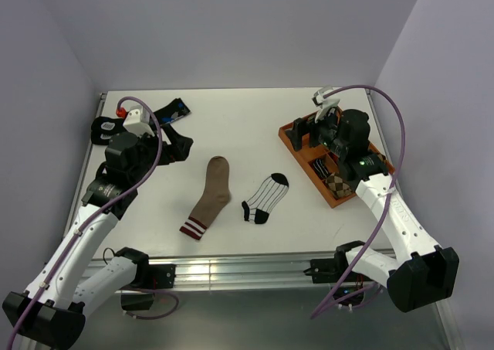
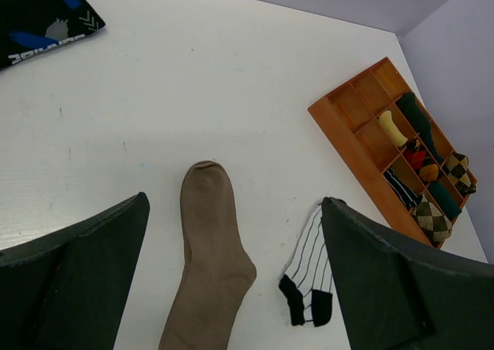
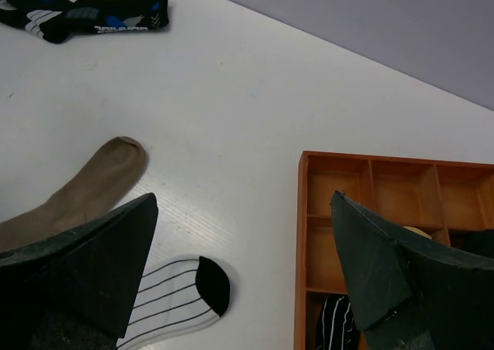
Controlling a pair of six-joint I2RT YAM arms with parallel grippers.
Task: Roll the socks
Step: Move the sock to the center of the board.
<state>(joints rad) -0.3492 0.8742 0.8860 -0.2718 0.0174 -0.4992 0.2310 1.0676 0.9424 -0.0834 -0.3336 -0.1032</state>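
The long tan-brown sock lies flat mid-table, toe far, its maroon-and-white cuff near. The shorter white sock with thin black stripes lies just right of it, black toe far. My left gripper hovers open and empty to the far left of the socks. In the left wrist view the tan sock and white sock lie between its jaws, below them. My right gripper is open and empty above the tray's left end. Its wrist view shows the white sock's toe and the tan toe.
An orange wooden compartment tray with several rolled sock bundles stands at the right, also in the left wrist view and right wrist view. Black socks with blue and white marks lie at the far left.
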